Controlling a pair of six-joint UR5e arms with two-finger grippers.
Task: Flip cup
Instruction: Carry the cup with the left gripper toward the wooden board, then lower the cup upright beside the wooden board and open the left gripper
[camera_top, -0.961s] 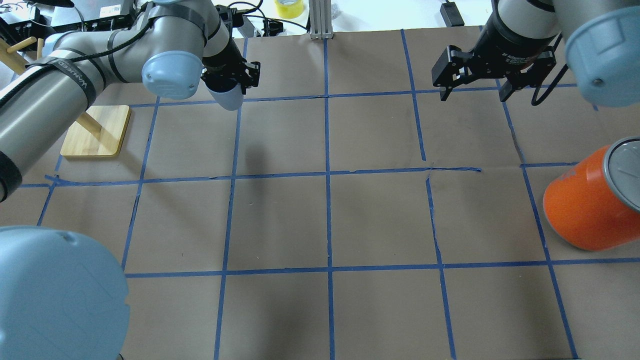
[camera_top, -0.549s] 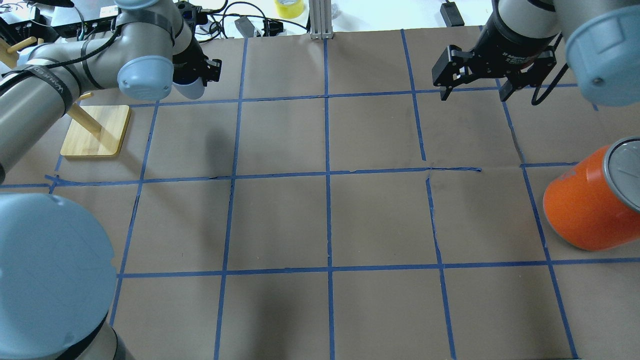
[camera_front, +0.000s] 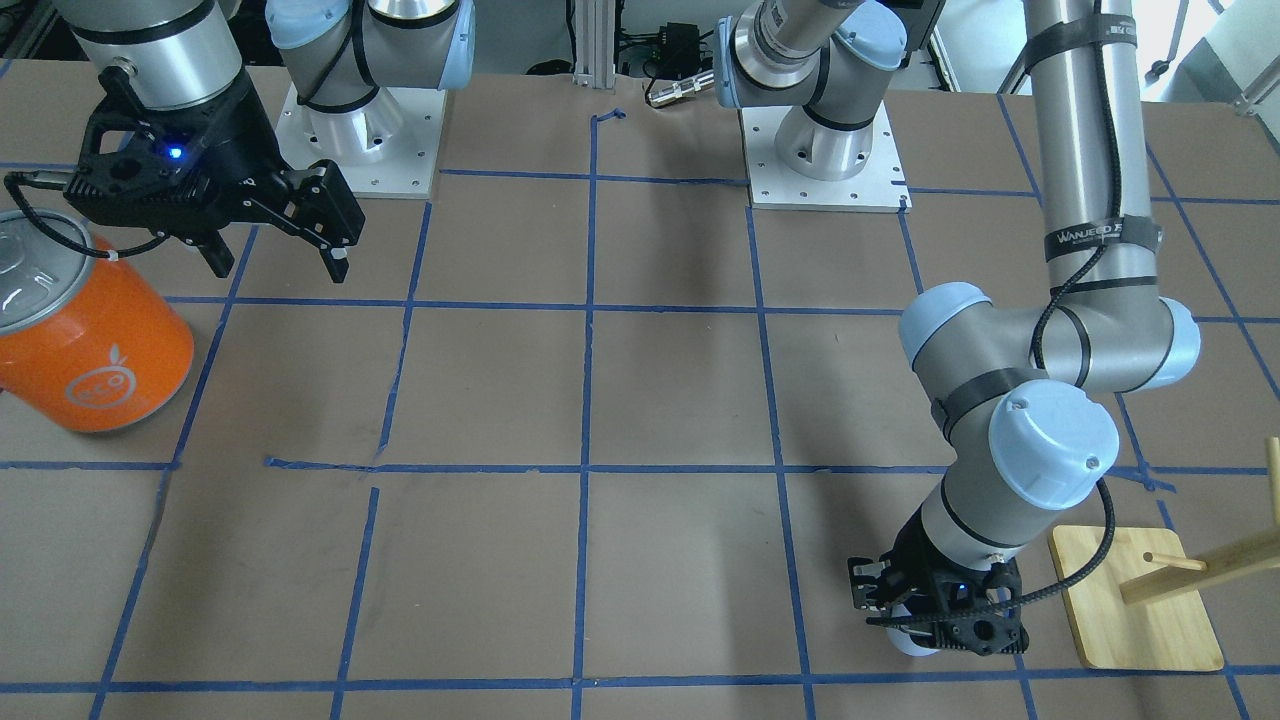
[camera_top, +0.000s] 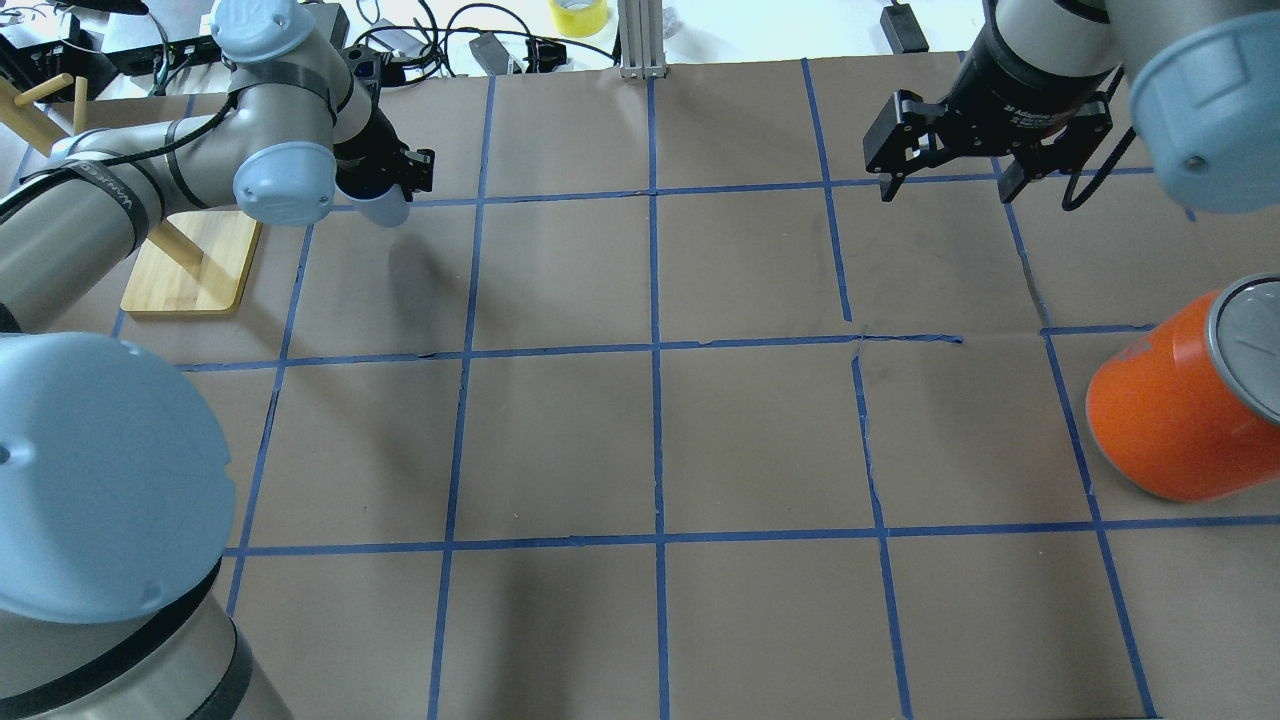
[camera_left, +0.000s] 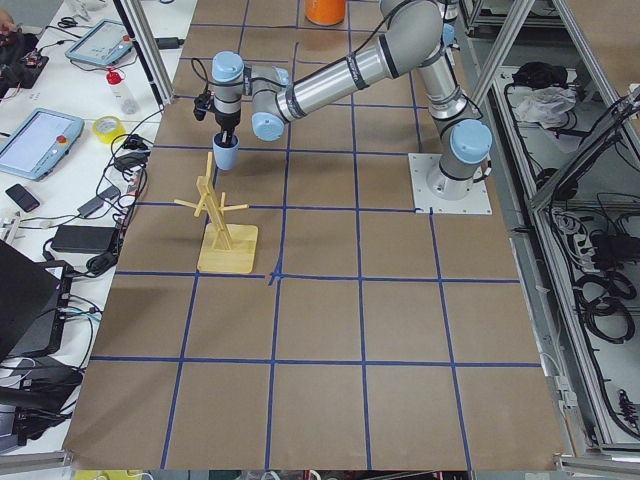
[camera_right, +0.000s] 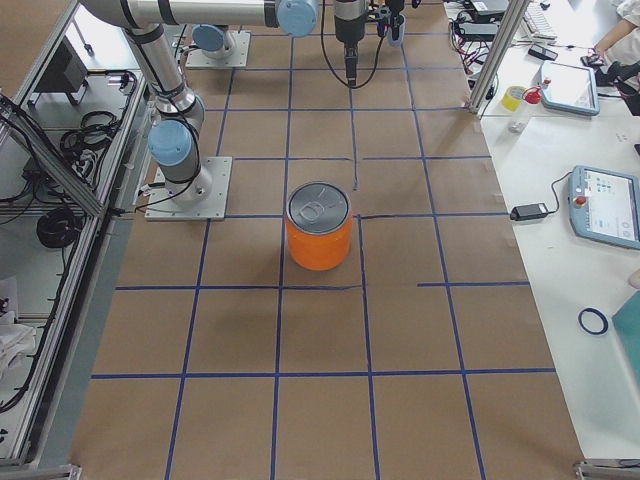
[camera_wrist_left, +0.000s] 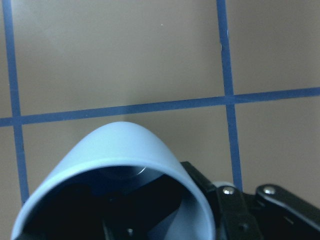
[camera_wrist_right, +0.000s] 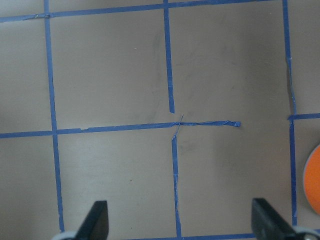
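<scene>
The pale lavender-blue cup (camera_top: 384, 209) is in my left gripper (camera_top: 392, 186), which is shut on it at the far left of the table, next to the wooden stand. The cup hangs below the fingers, low over a blue tape line. It also shows in the front view (camera_front: 906, 641) and the left view (camera_left: 226, 156). In the left wrist view the cup (camera_wrist_left: 125, 145) fills the lower left, with its open mouth towards the camera. My right gripper (camera_top: 945, 192) is open and empty at the far right, and shows in the front view (camera_front: 280, 268) too.
A big orange can (camera_top: 1170, 420) with a silver lid stands at the right edge, near my right gripper. A wooden peg stand (camera_top: 195, 262) on a square base stands just left of the cup. Cables and tape rolls lie beyond the table's far edge.
My left arm has carried the cup leftward towards the wooden stand, then a little lower. The right arm and the orange can have not moved.
</scene>
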